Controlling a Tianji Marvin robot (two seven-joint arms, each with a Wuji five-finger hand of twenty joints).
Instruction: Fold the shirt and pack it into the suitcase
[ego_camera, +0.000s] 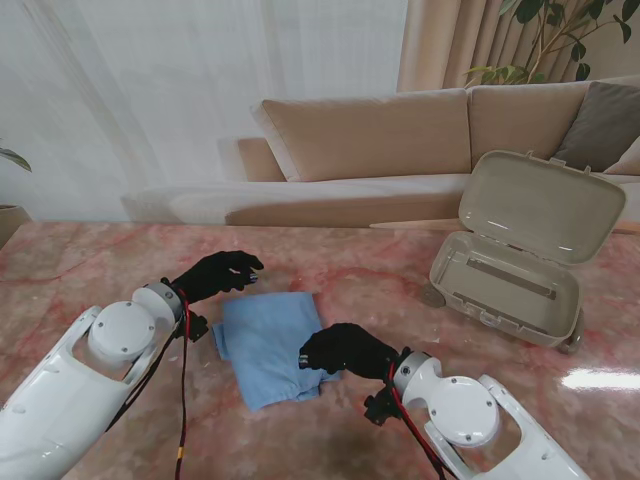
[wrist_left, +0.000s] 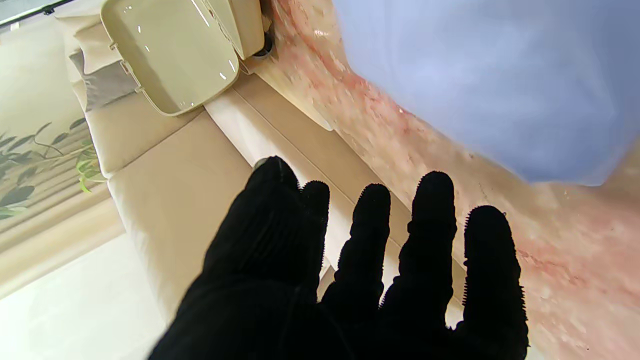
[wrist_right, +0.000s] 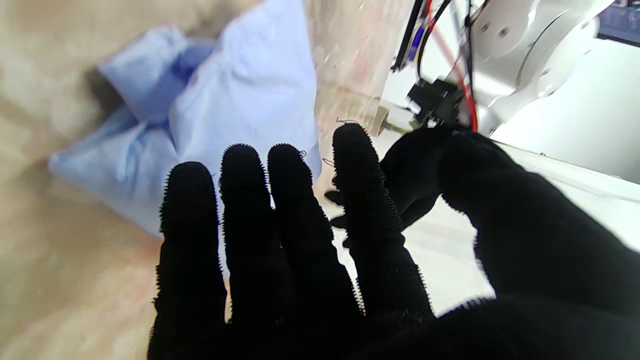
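Note:
A light blue shirt (ego_camera: 268, 345), folded into a rough rectangle, lies on the marble table (ego_camera: 90, 262) between my two hands. My left hand (ego_camera: 218, 273) in its black glove hovers just beyond the shirt's far left corner, fingers spread and holding nothing. My right hand (ego_camera: 345, 350) is over the shirt's right edge, fingers extended and apart, gripping nothing that I can see. The beige suitcase (ego_camera: 520, 262) stands open at the right of the table, its lid raised and its tray empty. In the wrist views the shirt (wrist_right: 240, 95) and the suitcase lid (wrist_left: 172, 55) appear past my outstretched fingers (wrist_left: 370, 240).
A beige sofa (ego_camera: 400, 140) runs along the far side of the table, with a grey cushion (ego_camera: 603, 125) and a plant (ego_camera: 555, 30) at the far right. White curtains hang behind. Bare marble lies between the shirt and the suitcase.

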